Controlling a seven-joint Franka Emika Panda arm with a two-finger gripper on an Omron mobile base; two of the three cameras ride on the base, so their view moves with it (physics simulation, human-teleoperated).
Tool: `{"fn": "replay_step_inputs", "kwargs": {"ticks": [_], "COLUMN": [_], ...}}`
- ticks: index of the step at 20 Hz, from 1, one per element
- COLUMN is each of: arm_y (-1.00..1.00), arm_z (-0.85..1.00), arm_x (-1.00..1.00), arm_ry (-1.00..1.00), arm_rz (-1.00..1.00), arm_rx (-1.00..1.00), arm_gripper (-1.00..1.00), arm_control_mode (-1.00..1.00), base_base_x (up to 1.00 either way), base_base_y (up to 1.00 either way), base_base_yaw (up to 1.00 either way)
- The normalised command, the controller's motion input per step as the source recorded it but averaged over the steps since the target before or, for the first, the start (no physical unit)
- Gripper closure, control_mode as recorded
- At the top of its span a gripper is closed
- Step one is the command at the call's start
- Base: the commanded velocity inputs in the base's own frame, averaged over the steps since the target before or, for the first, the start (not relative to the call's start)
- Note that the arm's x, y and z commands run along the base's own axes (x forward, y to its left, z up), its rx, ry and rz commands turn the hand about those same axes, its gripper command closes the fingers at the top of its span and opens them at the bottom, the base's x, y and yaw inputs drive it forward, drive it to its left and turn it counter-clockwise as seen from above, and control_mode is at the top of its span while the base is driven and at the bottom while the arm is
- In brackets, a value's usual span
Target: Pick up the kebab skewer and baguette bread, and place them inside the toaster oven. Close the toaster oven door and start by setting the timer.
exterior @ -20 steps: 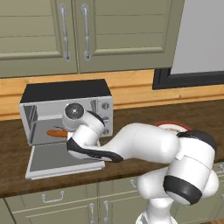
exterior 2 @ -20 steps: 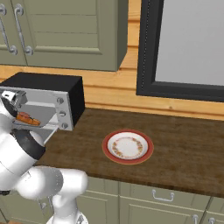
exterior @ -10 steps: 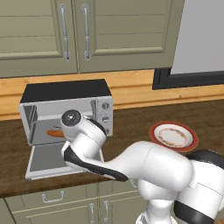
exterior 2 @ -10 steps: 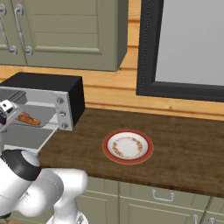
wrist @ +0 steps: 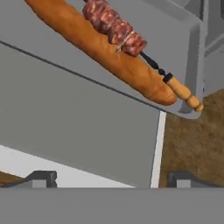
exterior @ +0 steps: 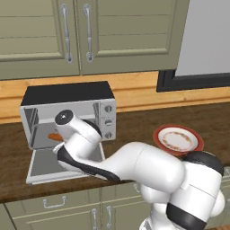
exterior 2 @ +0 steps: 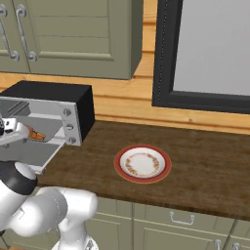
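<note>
Loading looks done: baguette bread (wrist: 105, 52) and kebab skewer (wrist: 116, 26) upper frame inside toaster oven (exterior: 67, 96); gripper (wrist: 111, 178) empty, spread wide; next, lift toaster oven door (wrist: 65, 122).

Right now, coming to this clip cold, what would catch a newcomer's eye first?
In the hand view, the baguette bread lies inside the toaster oven, with the kebab skewer resting on top of it. The toaster oven door hangs open, flat above the counter, while the white arm reaches across in front of it. To the right, a red-rimmed plate sits bare.
</note>
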Motion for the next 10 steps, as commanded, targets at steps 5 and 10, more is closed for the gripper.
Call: {"fn": "replay_step_inputs", "kwargs": {"ticks": [5,10], "arm_y": [0.0,0.0], "arm_z": [-0.37,-0.41], "arm_x": [-0.06,0.0], "arm_ry": [0.09,0.05], "arm_rz": [-0.61,-0.48], "arm_rx": [0.23,0.18], "arm_gripper": [-1.0,-1.0], "arm_control_mode": [-1.0,-1.0], "base_base_x": [0.0,0.0], "base_base_y": [0.0,0.0], "base_base_yaw": [0.0,0.0]}}
